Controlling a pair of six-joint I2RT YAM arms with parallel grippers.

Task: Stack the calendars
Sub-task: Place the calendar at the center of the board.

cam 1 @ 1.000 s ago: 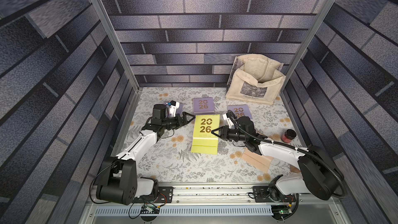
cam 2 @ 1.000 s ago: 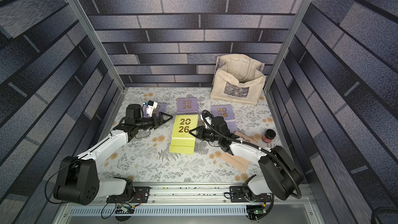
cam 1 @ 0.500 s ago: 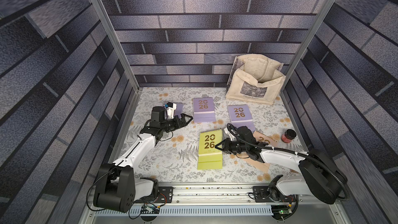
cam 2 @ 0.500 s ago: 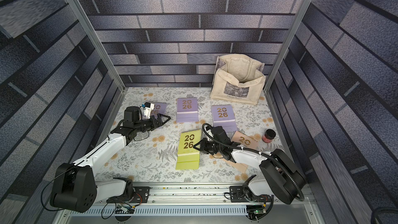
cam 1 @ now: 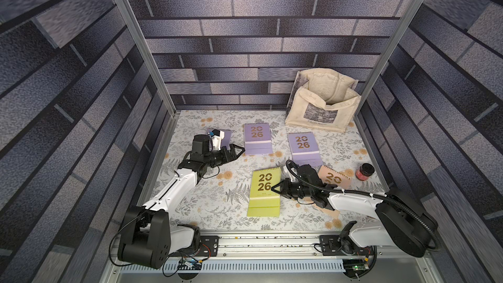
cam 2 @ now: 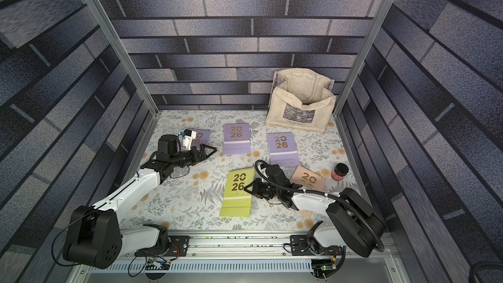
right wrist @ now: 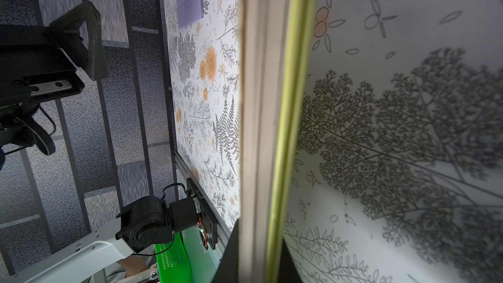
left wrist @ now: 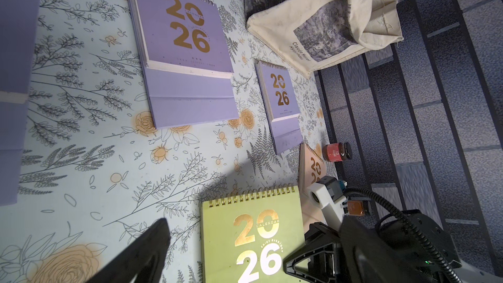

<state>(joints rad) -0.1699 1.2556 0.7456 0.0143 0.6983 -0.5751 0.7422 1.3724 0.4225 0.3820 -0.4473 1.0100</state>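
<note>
Taking up the worktop's (cam 1: 217, 213) front middle, the yellow-green calendar (cam 1: 265, 191) is clamped at one side edge by the right gripper (cam 1: 273, 187); bare surface is seen along its other side. Three lavender calendars (cam 1: 257, 138) are spread apart behind it, with the peach calendar (cam 1: 333, 179) beside. The left gripper (cam 1: 239, 149) is held wide and empty.

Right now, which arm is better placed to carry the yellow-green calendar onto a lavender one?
Right. The right gripper is shut on the yellow-green calendar, and a lavender calendar lies just beyond it. The left gripper is open, empty and farther from the yellow-green one.
</note>
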